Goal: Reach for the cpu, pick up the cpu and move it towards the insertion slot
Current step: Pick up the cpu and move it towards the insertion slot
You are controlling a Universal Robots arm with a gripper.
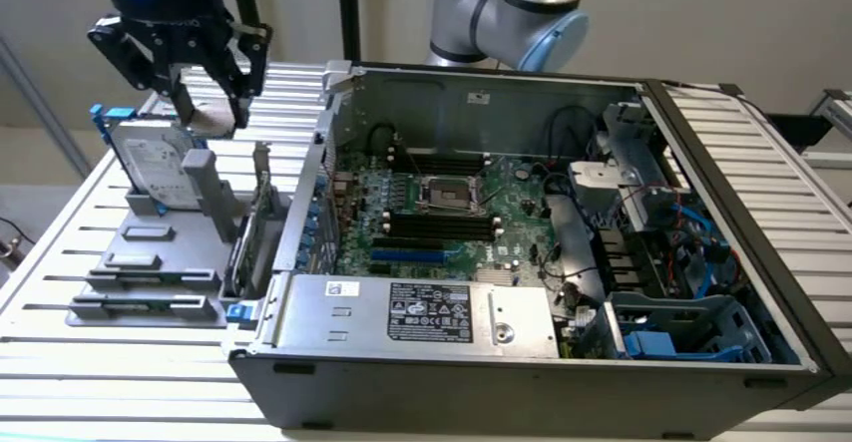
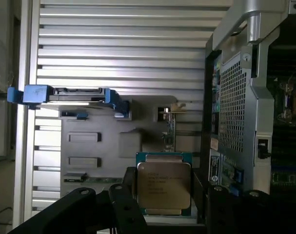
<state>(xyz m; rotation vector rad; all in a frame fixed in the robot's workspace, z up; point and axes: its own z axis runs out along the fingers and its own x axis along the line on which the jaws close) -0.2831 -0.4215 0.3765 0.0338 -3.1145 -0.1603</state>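
Open computer case (image 1: 533,392) lies on its side, lid off. Inside:
- green motherboard (image 1: 513,188) on the floor of the case
- insertion slot (image 1: 449,195) near the board's middle, a shiny frame around a dark centre, with nothing in it
- long black memory slots (image 1: 440,227) just beside the slot
- silver power supply (image 1: 399,312) along the near wall
- blue drive cage (image 1: 679,337) in the corner at the exterior view's right

Grey fixture plate (image 1: 147,262) sits outside the case, at the exterior view's left. A hard drive (image 1: 150,163) in a blue frame stands on edge in it, leaning slightly. Several shallow recesses in the plate are bare.

Gripper (image 1: 211,108) hangs above the far end of the fixture, just beyond the hard drive and well apart from the slot. Its dark fingers (image 2: 121,204) are closed onto the cpu (image 2: 163,181), one on each opposite side edge.

Cpu: in the wrist view the metal top faces the camera, with lines of print running from finger to finger. It is slightly oblong, its long axis running up and down that view, along the fingers' faces. In the exterior view it is a pale patch between the fingers. It appears clear of the plate, though the gap is hard to judge.

Surface is a slatted aluminium table (image 1: 120,372). A grey-and-blue arm (image 1: 513,8) rises behind the case against a plain pale wall (image 1: 719,13).
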